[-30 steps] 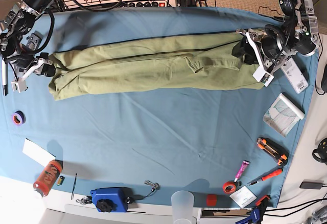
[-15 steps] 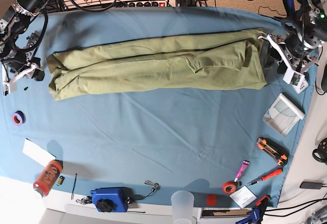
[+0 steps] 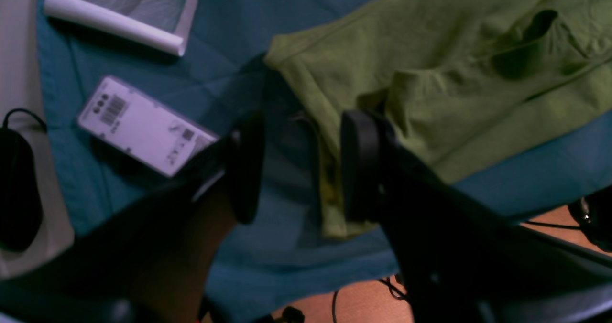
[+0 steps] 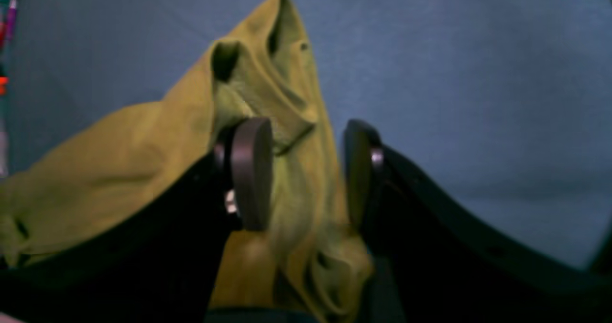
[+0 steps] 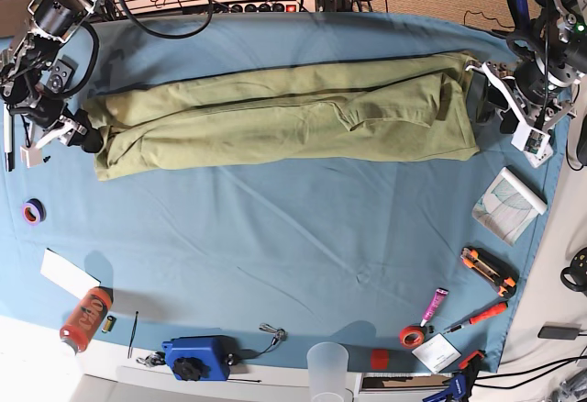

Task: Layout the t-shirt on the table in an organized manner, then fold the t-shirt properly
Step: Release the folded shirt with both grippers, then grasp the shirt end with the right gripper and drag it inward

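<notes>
The t-shirt [image 5: 284,119] lies as a long folded band across the tabletop [image 5: 303,255], spanning 9 to 3 o'clock in the far half. The left end effector [image 3: 299,165] hangs over its 3 o'clock edge, pads apart, gripping nothing. The right end effector [image 4: 306,170] straddles the bunched 9 o'clock end, pads apart.

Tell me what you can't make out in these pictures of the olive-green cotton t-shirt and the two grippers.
- Right wrist view: the olive-green cotton t-shirt is blurred; whether the right gripper touches it is unclear.
- Left wrist view: the left gripper hides part of the shirt's edge.
- Base view: the shirt's neck and white tag are folded out of sight; print on the white barcode card is too small.
</notes>
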Controlling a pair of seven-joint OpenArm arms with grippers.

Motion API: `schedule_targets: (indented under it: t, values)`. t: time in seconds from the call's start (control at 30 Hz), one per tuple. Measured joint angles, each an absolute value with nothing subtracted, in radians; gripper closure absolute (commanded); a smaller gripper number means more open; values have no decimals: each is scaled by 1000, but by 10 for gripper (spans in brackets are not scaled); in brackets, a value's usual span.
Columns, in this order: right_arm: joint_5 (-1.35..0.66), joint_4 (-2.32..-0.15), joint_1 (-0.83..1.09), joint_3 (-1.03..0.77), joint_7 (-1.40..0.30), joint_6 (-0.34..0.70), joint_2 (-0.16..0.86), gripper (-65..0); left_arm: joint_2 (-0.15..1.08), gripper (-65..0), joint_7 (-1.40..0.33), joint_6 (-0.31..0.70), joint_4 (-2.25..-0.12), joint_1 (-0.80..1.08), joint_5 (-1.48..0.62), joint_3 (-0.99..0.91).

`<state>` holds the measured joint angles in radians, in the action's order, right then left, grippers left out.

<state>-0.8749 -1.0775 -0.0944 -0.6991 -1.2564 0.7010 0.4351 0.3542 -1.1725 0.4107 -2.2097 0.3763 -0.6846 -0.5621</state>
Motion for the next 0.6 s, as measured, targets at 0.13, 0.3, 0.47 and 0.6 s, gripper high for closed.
schedule_targets:
  t: [0.13, 0.3, 0.47, 0.6]
  values:
    - [-889, -1078, -99, -648, -1256, 701, 435, -258, 354, -273, -1172, 411, -2210, 376, -685, -562]
    - [-901, -1081, -102, -609, -1265, 702, 420, -258, 354, -273, -1172, 411, -2210, 376, -685, -562]
    - [-926, -1087, -106, -545, -1248, 709, 377, -255, 354, -273, -1151, 411, -2210, 376, -685, -562]
    - [-916, -1086, -108, -526, -1241, 706, 373, -45, 354, -273, -1158, 385, -2210, 376, -685, -562]
